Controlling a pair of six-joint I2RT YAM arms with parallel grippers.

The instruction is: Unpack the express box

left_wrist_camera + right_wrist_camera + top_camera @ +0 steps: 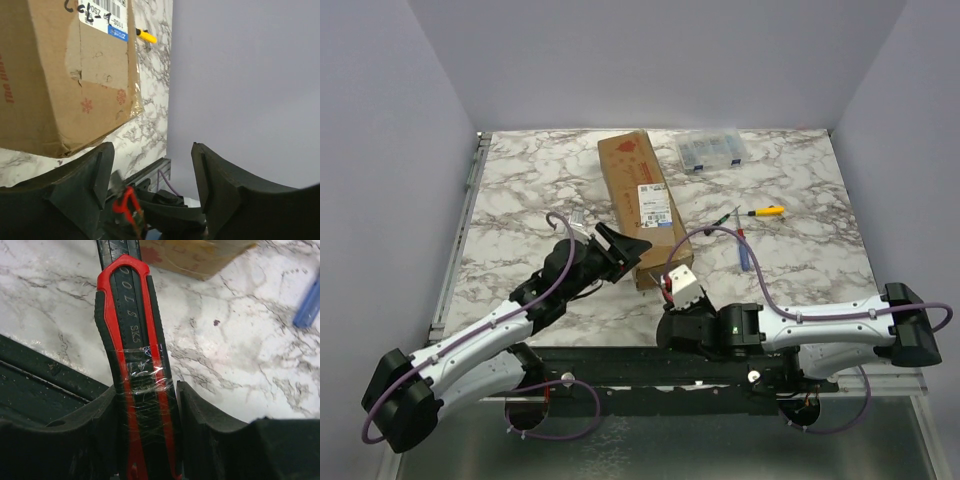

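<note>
The express box, a long brown carton with a white label and red printing, lies mid-table, its near end towards the arms. My left gripper is open and empty beside the box's near left corner. In the left wrist view the box fills the upper left, just ahead of the open gripper. My right gripper sits just short of the box's near end, shut on a red-and-black utility knife. The knife points towards the box corner. The gripper clamps the knife handle.
A clear plastic organiser case stands at the back right. A yellow-handled tool, a thin screwdriver-like tool and a blue pen-like item lie right of the box. A black rail runs along the table's near edge.
</note>
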